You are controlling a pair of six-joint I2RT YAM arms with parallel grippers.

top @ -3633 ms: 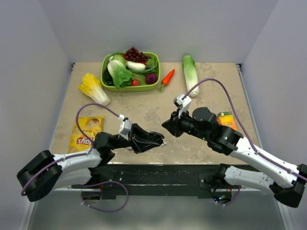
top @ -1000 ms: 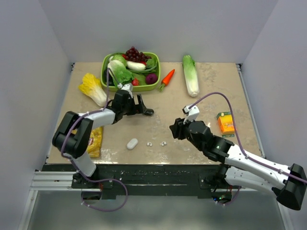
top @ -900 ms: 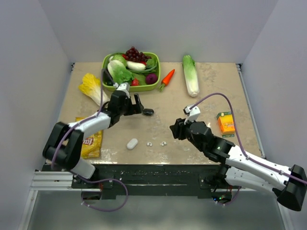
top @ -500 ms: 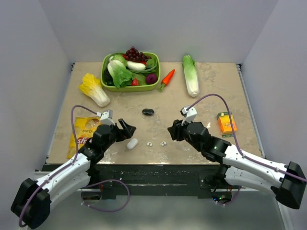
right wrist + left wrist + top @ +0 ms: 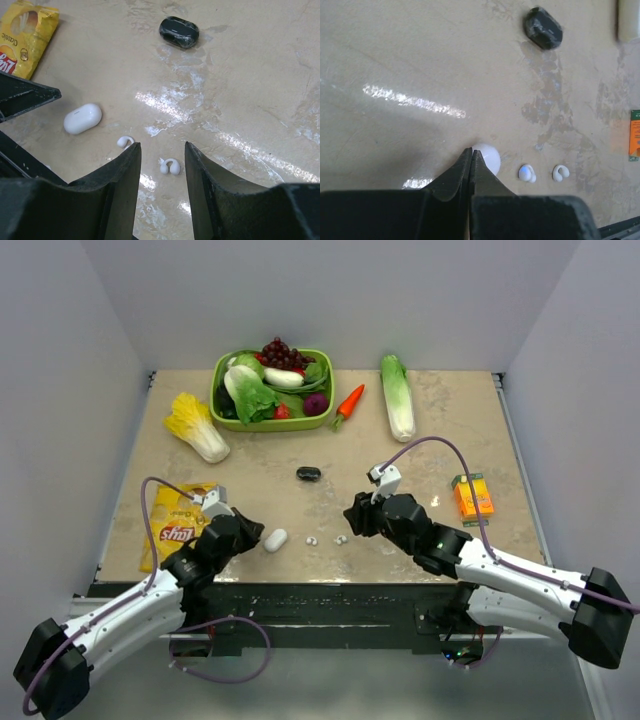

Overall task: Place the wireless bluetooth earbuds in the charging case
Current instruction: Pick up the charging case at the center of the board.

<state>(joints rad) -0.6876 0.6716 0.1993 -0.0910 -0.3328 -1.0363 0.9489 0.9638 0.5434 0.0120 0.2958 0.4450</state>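
The white oval charging case (image 5: 275, 539) lies shut on the table near the front edge. Two tiny white earbuds (image 5: 312, 540) (image 5: 340, 538) lie just right of it. My left gripper (image 5: 471, 150) is shut and empty, its tips just over the case (image 5: 488, 156), with both buds (image 5: 526, 173) (image 5: 560, 172) to the right. My right gripper (image 5: 161, 150) is open above the table; one bud (image 5: 169, 166) lies between its fingers, the other bud (image 5: 124, 142) at the left finger, the case (image 5: 82, 118) further left.
A small black oval object (image 5: 308, 473) lies mid-table. A yellow chips bag (image 5: 177, 524) is at the left, an orange carton (image 5: 471, 495) at the right. A green basket of vegetables (image 5: 222, 410), a carrot (image 5: 347, 403) and cabbages (image 5: 397, 396) (image 5: 196, 425) are at the back.
My left arm has swung back from the middle, leaving the black object mid-table, and its shut gripper has come down beside the case. My right gripper has come down toward the buds.
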